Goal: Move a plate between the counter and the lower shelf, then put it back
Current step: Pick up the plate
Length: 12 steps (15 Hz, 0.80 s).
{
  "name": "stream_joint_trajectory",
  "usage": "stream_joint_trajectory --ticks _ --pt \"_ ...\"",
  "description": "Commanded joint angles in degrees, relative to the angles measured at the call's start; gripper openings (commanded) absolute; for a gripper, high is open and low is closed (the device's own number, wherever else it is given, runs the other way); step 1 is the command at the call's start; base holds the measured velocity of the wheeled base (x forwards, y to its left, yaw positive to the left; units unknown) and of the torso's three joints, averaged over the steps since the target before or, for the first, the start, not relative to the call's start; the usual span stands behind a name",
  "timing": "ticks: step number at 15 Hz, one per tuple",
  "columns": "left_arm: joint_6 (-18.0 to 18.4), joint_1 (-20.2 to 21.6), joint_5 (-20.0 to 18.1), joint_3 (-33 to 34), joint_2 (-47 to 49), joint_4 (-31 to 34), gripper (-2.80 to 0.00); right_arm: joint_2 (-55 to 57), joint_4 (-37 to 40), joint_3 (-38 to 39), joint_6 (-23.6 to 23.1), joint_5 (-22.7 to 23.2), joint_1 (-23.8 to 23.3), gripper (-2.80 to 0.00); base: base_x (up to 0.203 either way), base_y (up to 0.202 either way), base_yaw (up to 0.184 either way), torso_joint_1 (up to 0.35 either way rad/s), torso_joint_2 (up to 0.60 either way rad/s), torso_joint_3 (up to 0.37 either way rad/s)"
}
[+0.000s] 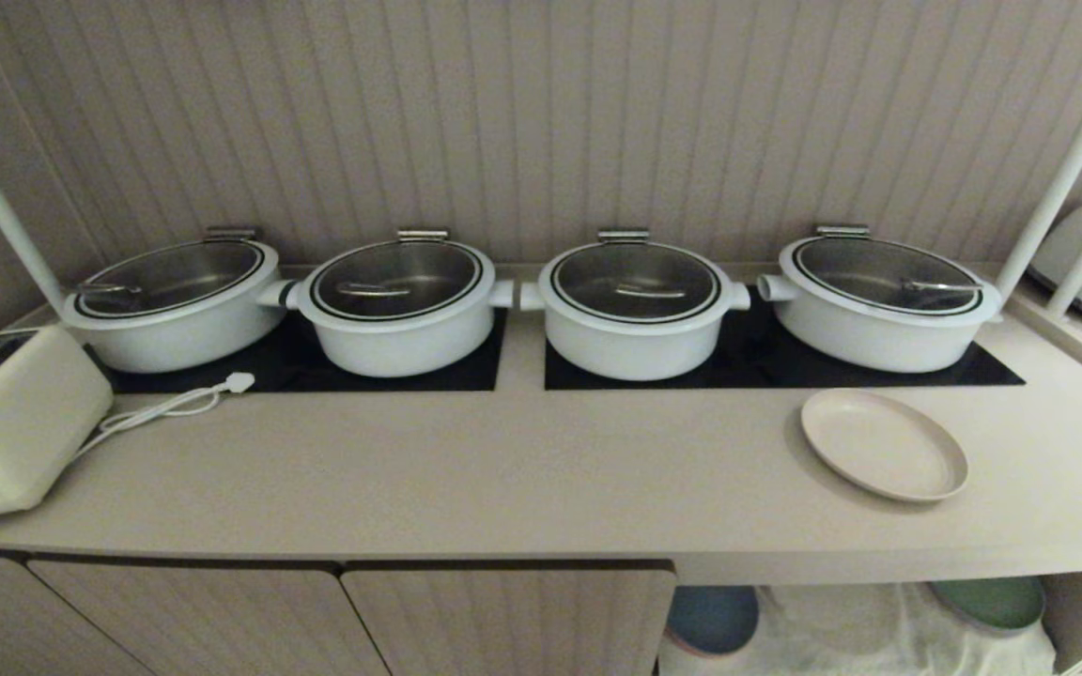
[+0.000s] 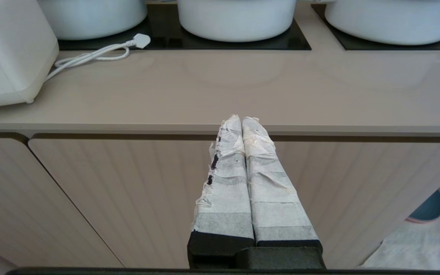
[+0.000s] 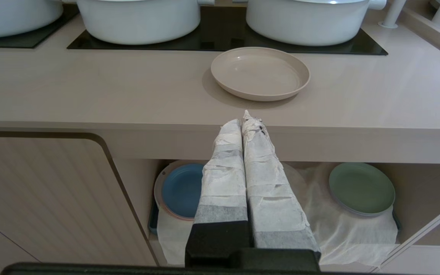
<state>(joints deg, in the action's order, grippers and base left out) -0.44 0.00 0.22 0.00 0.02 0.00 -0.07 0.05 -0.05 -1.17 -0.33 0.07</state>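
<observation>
1. The plate sits on the counter, just in front of the right-hand hob panel, with nothing on it.
2. Right gripper hangs below the counter's front edge, fingers pressed together, empty; left gripper likewise, facing the cabinet doors.
3. Best approach: part the right fingers, take the plate's near rim, and keep it level.
4. Below the counter, the lower shelf has a beige plate between the blue plate and the green plate.
</observation>
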Motion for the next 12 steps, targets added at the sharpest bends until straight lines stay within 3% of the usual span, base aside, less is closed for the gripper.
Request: stream_joint_trajectory --ticks 1,7,12 --pt "0.0 0.0 0.0 0.0 0.0 0.0 -2.80 0.1 0.0 0.0 -0.1 0.0 0.0 -2.80 0.000 0.000 0.000 0.000 0.00 0.000" --pt "0.1 0.0 0.0 0.0 0.0 0.0 -2.80 0.1 0.0 0.0 -0.1 0.0 0.0 -2.80 0.000 -0.010 -0.001 0.000 0.00 0.000" --pt "0.0 0.0 0.0 0.0 0.0 0.0 -2.80 0.1 0.0 0.0 -0.1 0.0 0.0 -2.80 0.000 -0.175 0.002 0.003 0.00 0.002"
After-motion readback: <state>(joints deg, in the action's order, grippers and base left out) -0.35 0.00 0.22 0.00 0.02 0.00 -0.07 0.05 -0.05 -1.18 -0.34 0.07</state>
